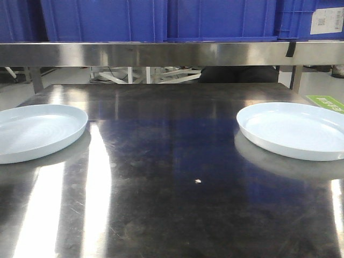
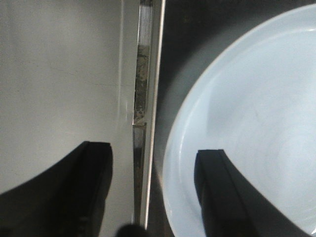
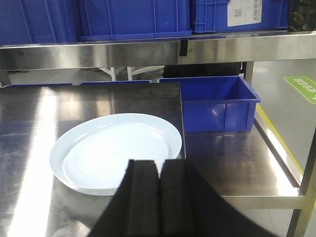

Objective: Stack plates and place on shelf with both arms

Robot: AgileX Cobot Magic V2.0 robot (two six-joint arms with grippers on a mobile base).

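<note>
The left plate (image 1: 37,131) and the right plate (image 1: 295,129) lie flat on the dark steel tabletop (image 1: 172,161), well apart, each near its own side edge. Neither is stacked yet. The shelf (image 1: 172,54) with its blue crates (image 1: 161,19) stands behind them. The left end effector (image 2: 154,150) is spread wide and holds nothing. One of its fingers (image 2: 227,197) hangs over the left plate near the rim, and the other is out past the tabletop's edge. The right end effector (image 3: 159,165) has its fingers pressed together with nothing between them, just short of the right plate's near rim. Both look stiff, glossy and slick, probably breakable and moderately heavy. They sit so low that only the upturned rim offers a hold. I would pinch across it, one finger inside and one under the lip, and expect sliding on the steel
</note>
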